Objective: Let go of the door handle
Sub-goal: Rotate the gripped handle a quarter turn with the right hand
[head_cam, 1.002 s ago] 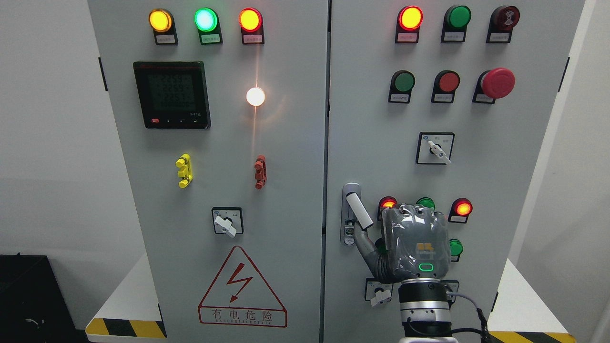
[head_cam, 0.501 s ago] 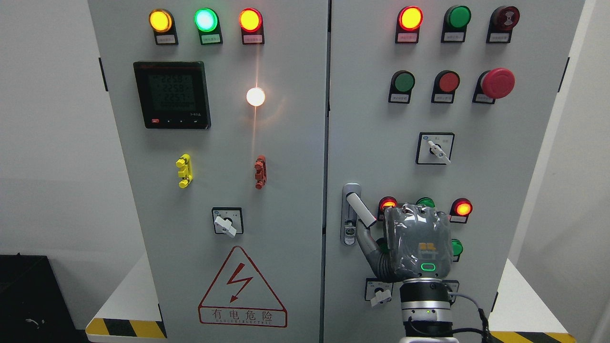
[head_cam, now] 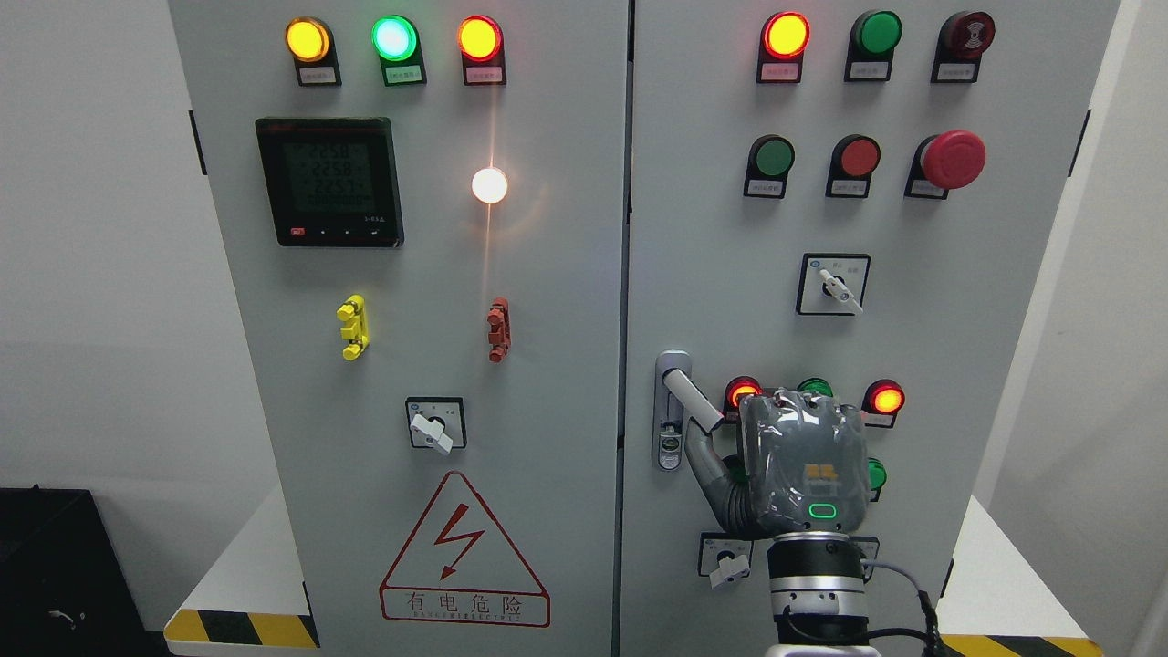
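On the grey cabinet's right door (head_cam: 730, 274), the right hand (head_cam: 798, 465) hung beside the white lever door handle (head_cam: 693, 400), its thumb just beneath it; whether the fingers were curled could not be told. Its back hid green and red lamps (head_cam: 885, 400).

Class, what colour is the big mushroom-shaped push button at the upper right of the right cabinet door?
Red; the mushroom button shows plainly in the head view.
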Available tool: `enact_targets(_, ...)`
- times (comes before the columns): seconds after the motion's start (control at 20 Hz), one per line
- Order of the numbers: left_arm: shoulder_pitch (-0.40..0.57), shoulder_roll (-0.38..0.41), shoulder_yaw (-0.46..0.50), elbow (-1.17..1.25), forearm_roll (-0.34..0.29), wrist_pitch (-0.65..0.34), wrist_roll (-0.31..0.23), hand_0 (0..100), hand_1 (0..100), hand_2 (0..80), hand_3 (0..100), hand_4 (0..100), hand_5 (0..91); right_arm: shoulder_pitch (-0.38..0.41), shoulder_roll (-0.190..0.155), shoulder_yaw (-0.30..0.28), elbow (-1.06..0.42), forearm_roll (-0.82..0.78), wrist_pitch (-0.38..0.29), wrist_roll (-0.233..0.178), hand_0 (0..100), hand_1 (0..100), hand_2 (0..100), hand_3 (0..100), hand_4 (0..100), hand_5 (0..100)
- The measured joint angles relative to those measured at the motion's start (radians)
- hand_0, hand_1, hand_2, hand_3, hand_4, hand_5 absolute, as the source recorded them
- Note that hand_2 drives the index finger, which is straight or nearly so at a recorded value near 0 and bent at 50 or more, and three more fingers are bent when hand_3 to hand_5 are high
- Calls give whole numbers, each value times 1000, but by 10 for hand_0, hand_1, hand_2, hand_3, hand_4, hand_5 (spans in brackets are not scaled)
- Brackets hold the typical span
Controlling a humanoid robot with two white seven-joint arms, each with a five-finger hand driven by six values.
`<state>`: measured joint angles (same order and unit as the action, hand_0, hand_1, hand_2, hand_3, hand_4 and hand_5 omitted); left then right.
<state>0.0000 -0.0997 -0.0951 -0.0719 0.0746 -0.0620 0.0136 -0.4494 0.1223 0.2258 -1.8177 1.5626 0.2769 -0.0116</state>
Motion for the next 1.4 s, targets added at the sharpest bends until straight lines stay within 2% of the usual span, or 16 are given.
enact_targets(1.4, 0, 0, 0, 0, 0, 0, 0, 120, 556, 0, 0, 0, 0, -10, 0, -10, -7, -1, 1, -1, 535, 346, 938, 1000, 1000, 998)
